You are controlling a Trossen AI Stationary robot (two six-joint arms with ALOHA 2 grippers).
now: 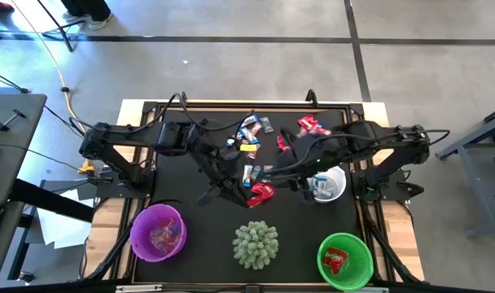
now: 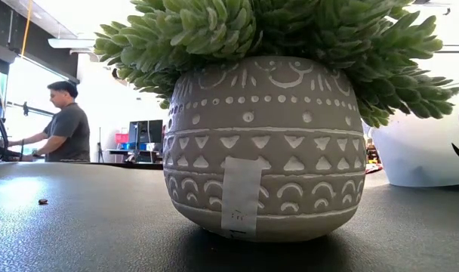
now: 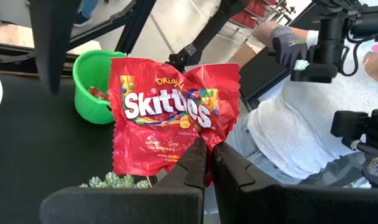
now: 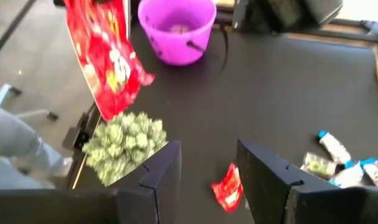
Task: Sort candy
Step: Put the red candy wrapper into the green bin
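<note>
Grey floor is surrounding a wood-edged table (image 1: 378,110) whose black mat (image 1: 199,244) is carrying everything. Along the mat's near edge a purple bowl (image 1: 158,232), a spiky potted plant (image 1: 256,244) and a green bowl (image 1: 345,260) are standing in a row, with a white bowl (image 1: 329,184) just behind, toward the right arm. Both arms are reaching into the middle.

The left gripper (image 3: 209,163) is clenched on the lower edge of a red Skittles packet (image 3: 170,118), holding it off the mat above the plant, between the purple and green bowls. The right gripper (image 4: 207,165) is hanging with its fingers spread and nothing between them, over a small red candy (image 4: 228,186) lying on the mat. More loose candy (image 1: 249,130) is waiting at the far side, some blue-and-white, some red.

A handover step appears to be in hand. Red wrappers are already lying in the green bowl, and the next move probably calls for handing the packet over to the right gripper.
</note>
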